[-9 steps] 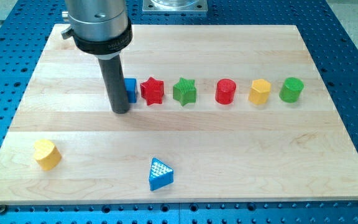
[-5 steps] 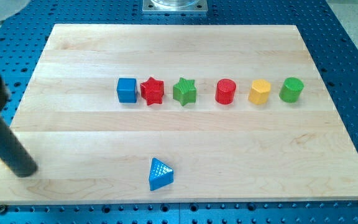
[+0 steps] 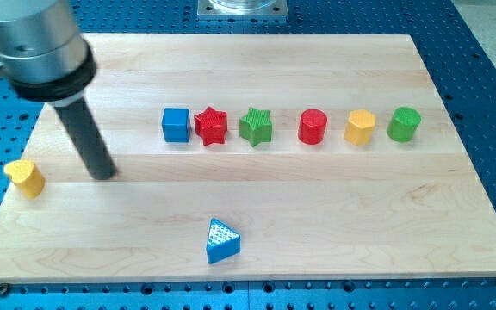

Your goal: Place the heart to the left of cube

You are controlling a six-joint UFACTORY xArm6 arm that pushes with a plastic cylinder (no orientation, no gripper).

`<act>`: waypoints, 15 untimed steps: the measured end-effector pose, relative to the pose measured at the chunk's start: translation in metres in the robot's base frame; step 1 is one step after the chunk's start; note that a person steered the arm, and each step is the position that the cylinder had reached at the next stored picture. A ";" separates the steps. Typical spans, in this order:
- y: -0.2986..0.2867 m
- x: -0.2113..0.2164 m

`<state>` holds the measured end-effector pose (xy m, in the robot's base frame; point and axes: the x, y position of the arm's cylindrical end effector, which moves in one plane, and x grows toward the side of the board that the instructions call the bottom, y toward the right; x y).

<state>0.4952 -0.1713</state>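
Camera view shows my tip (image 3: 102,173) resting on the wooden board (image 3: 257,215); I carry no claw, only this straight rod, so there is nothing to spread or pinch. The yellow heart (image 3: 25,177) sits at the board's edge, at about 9 o'clock from my tip, near but apart from it. The blue cube (image 3: 176,124) lies at roughly 2 o'clock from my tip. Running toward 3 o'clock from the cube stand a red star (image 3: 211,126), green star (image 3: 255,127), red cylinder (image 3: 313,127), yellow hexagonal block (image 3: 360,127) and green cylinder (image 3: 404,124). A blue triangle (image 3: 221,240) lies at 4 o'clock from my tip.
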 end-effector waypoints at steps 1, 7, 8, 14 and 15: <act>-0.059 0.059; -0.051 -0.012; -0.009 -0.012; -0.036 -0.086; -0.022 -0.086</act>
<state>0.4097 -0.1932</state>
